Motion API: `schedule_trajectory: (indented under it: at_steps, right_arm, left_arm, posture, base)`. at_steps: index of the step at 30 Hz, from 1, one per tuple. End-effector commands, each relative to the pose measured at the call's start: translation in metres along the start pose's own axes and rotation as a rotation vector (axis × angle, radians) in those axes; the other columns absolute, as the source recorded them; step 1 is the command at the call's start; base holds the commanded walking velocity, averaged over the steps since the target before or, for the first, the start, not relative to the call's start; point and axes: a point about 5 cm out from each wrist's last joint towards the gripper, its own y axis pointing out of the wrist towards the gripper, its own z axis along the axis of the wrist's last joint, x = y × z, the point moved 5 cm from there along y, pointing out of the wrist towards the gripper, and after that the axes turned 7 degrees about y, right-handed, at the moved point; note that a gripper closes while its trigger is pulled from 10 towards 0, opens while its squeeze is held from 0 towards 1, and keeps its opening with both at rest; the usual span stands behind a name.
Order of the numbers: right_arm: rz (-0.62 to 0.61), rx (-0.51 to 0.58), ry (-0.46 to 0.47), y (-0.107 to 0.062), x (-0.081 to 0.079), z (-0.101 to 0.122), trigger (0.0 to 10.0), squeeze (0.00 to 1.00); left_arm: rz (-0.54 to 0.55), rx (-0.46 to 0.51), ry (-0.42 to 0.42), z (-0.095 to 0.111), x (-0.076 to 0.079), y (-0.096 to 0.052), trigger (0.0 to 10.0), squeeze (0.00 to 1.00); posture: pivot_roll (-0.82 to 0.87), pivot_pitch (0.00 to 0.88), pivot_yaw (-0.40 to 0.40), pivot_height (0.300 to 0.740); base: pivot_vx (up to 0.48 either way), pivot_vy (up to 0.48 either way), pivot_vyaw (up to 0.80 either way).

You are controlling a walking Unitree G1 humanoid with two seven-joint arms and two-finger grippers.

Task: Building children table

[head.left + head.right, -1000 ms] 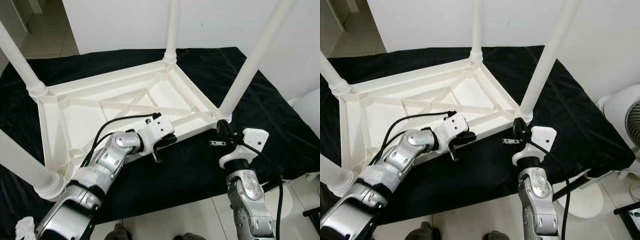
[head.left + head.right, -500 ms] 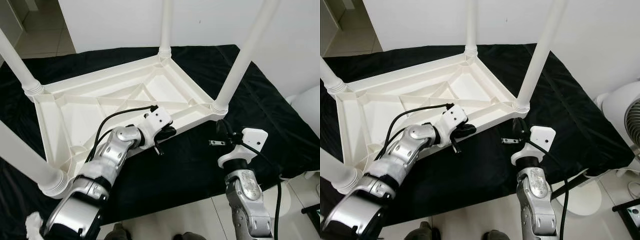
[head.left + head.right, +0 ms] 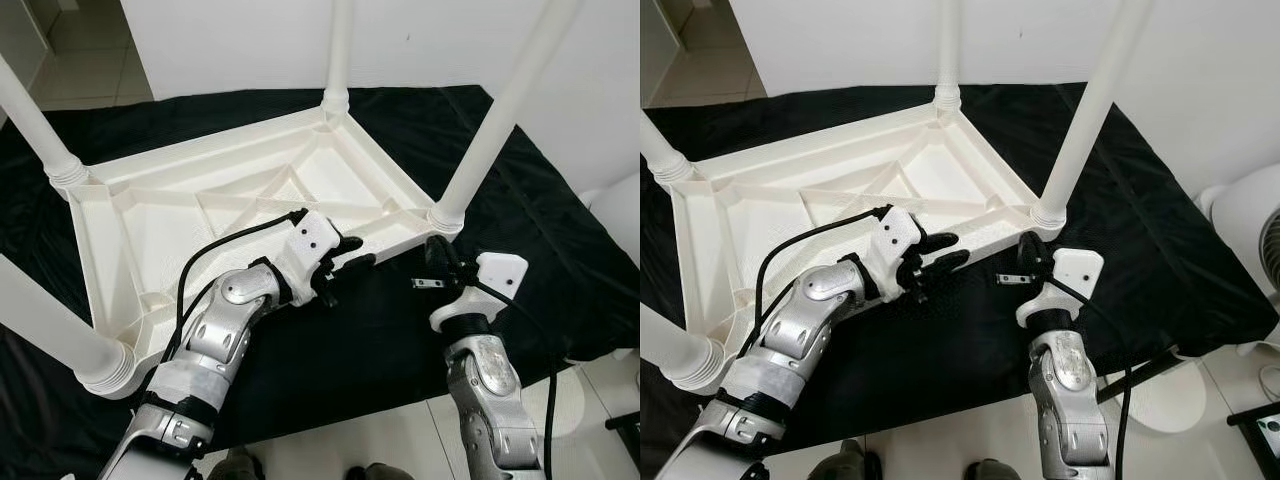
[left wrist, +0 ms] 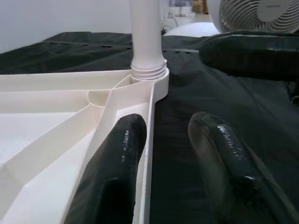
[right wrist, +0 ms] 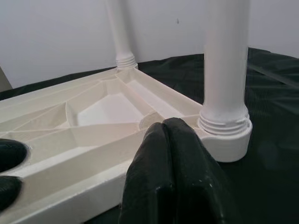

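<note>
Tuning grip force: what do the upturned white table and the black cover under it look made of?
Upturned white table: likely moulded plastic, semi-gloss; ribbed underside, threaded leg collars. Black cover: looks like soft fabric, perhaps velvety; wrinkles and faint sheen. Left claw sits open at the table's rim.

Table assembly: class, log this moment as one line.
table: upside down on black cloth | left gripper: open, straddling near rim | right gripper: shut, beside corner leg

The left hand (image 3: 348,262) has opened its fingers and now straddles the near rim of the upturned table (image 3: 150,215).
</note>
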Motion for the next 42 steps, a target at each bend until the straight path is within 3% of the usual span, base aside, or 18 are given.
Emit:
schedule_trajectory:
  at_steps: [1,8,10,13,23,24,27,28,29,30,31,32,33,34,36,37,38,42]
  right_arm:
    - [-0.011,0.0,-0.014,0.0,0.005,-0.001,10.0,0.0]
    - [-0.008,-0.004,-0.01,0.0,0.004,-0.003,10.0,0.0]
    - [-0.008,-0.004,-0.01,0.0,0.004,-0.003,10.0,0.0]
    - [0.0,-0.005,-0.004,0.002,0.001,-0.005,10.0,0.0]
    - [0.0,-0.006,-0.01,0.002,0.004,-0.004,10.0,0.0]
    - [0.001,-0.007,-0.012,0.002,0.004,-0.004,10.0,0.0]
    - [0.002,-0.007,-0.013,0.003,0.004,-0.004,10.0,0.0]
    - [0.002,-0.007,-0.014,0.003,0.004,-0.004,10.0,0.0]
    - [0.002,-0.007,-0.014,0.003,0.004,-0.004,10.0,0.0]
    - [0.002,-0.006,-0.015,0.003,0.004,-0.004,10.0,0.0]
    - [0.002,-0.006,-0.015,0.003,0.004,-0.004,10.0,0.0]
    - [0.001,-0.005,-0.017,0.003,0.005,-0.004,10.0,0.0]
    - [0.001,-0.005,-0.017,0.003,0.005,-0.004,10.0,0.0]
    - [0.0,-0.007,-0.019,0.002,0.006,-0.004,10.0,0.0]
    - [-0.001,-0.008,-0.02,0.002,0.006,-0.004,10.0,0.0]
    - [-0.001,-0.009,-0.02,0.002,0.006,-0.004,10.0,0.0]
    - [-0.001,-0.009,-0.021,0.002,0.006,-0.004,10.0,0.0]
    - [0.002,-0.009,-0.02,0.003,0.006,-0.004,10.0,0.0]
  left_arm:
    - [-0.007,-0.022,0.003,-0.001,0.003,-0.006,10.0,0.0]
    - [-0.071,-0.138,0.005,-0.017,0.003,-0.034,10.0,0.0]
    - [-0.071,-0.138,0.005,-0.017,0.003,-0.034,10.0,0.0]
    - [-0.097,-0.233,-0.002,-0.028,-0.005,-0.054,10.0,0.0]
    - [-0.173,-0.33,-0.006,-0.034,-0.012,-0.084,10.0,0.0]
    - [-0.186,-0.345,-0.008,-0.036,-0.011,-0.086,4.8,0.0]
    - [-0.194,-0.356,-0.009,-0.038,-0.009,-0.087,4.8,0.0]
    - [-0.194,-0.37,-0.004,-0.04,-0.009,-0.088,6.5,0.0]
    - [-0.194,-0.37,-0.004,-0.04,-0.009,-0.088,6.5,0.0]
    - [-0.196,-0.389,0.012,-0.043,-0.009,-0.088,4.8,0.0]
    - [-0.196,-0.389,0.012,-0.043,-0.009,-0.088,4.8,0.0]
    - [-0.209,-0.401,0.027,-0.045,-0.006,-0.088,2.5,0.0]
    - [-0.209,-0.401,0.027,-0.045,-0.006,-0.088,2.5,0.0]
    - [-0.209,-0.383,0.006,-0.043,-0.005,-0.087,4.4,0.0]
    - [-0.208,-0.367,-0.011,-0.04,-0.004,-0.085,4.4,0.0]
    - [-0.206,-0.367,-0.014,-0.039,-0.005,-0.085,7.9,0.0]
    - [-0.2,-0.381,-0.021,-0.041,-0.006,-0.085,10.0,0.0]
    - [-0.196,-0.399,0.007,-0.043,-0.008,-0.084,10.0,0.0]
  posture:
    - [0.02,0.053,-0.007,0.74]
    - [0.04,0.057,-0.007,0.74]
    - [0.04,0.057,-0.007,0.74]
    - [0.05,0.056,-0.009,0.74]
    - [0.04,0.052,-0.011,0.74]
    - [0.04,0.052,-0.012,0.74]
    - [0.04,0.051,-0.012,0.74]
    - [0.04,0.052,-0.011,0.74]
    - [0.04,0.052,-0.011,0.74]
    - [0.04,0.052,-0.012,0.74]
    - [0.04,0.052,-0.012,0.74]
    - [0.03,0.051,-0.015,0.74]
    - [0.03,0.051,-0.015,0.74]
    - [0.03,0.051,-0.015,0.74]
    - [0.03,0.051,-0.015,0.74]
    - [0.03,0.05,-0.016,0.74]
    - [0.03,0.049,-0.016,0.74]
    - [0.03,0.049,-0.016,0.74]
  base:
    - [0.0,0.0,0.0]
    - [0.0,0.0,0.0]
    - [0.0,0.0,0.0]
    - [0.0,0.0,0.0]
    - [0.0,0.0,0.0]
    - [0.0,0.0,0.0]
    - [0.0,0.0,0.0]
    - [0.0,0.0,0.0]
    - [0.0,0.0,0.0]
    - [0.0,0.0,0.0]
    - [0.0,0.0,0.0]
    - [0.0,0.0,0.0]
    - [0.0,0.0,0.0]
    - [0.0,0.0,0.0]
    - [0.0,0.0,0.0]
    - [0.0,0.0,0.0]
    - [0.0,0.0,0.0]
    - [0.0,0.0,0.0]
